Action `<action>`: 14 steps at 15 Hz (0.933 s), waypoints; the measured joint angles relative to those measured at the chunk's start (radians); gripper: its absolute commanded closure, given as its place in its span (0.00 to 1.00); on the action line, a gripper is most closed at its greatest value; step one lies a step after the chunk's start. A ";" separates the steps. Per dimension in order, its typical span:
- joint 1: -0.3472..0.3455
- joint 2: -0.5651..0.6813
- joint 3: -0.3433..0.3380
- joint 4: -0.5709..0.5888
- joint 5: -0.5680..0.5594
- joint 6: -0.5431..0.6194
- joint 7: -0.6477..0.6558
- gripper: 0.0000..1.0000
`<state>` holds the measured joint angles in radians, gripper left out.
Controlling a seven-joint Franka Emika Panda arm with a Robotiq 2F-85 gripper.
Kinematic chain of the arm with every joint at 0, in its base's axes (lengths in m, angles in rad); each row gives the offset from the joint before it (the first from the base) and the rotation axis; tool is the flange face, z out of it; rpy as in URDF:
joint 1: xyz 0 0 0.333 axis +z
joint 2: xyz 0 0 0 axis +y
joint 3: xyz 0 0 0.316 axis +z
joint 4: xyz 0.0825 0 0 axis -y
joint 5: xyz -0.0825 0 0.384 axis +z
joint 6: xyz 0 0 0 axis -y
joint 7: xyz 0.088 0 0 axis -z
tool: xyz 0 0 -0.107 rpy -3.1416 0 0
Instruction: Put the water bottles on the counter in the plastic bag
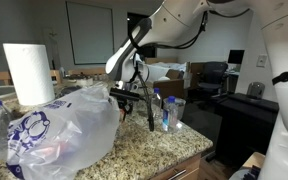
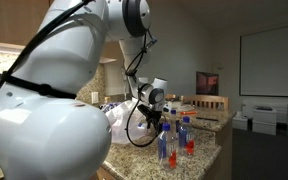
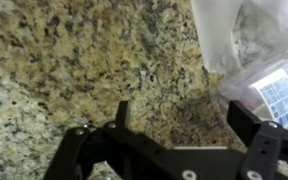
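Arm (image 1: 179, 25) bends low over the speckled granite worktop (image 1: 159, 148), hand (image 1: 134, 106) released beside the plastic bag (image 1: 64, 130), water bottles (image 1: 170, 110) near; a white wall screen (image 2: 274, 60) behind.

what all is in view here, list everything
water bottles: several, clear with blue caps, standing on the counter beside the bag
plastic bag: one, translucent whitish with blue print, lying on the counter
paper towel roll: one, white, upright behind the bag
counter: one, speckled beige-brown granite
robot arm: one, white, reaching over the counter
claw: one, black, open and empty, over bare granite near the bag
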<state>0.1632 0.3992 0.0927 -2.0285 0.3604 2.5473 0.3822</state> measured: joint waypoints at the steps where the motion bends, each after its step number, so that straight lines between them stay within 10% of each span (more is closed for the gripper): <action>1: 0.010 0.020 -0.001 0.023 -0.015 -0.012 0.012 0.00; 14: 0.047 0.040 0.154 0.164 -0.012 -0.122 -0.176 0.00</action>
<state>0.2099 0.4388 0.2470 -1.8649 0.3480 2.4254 0.2065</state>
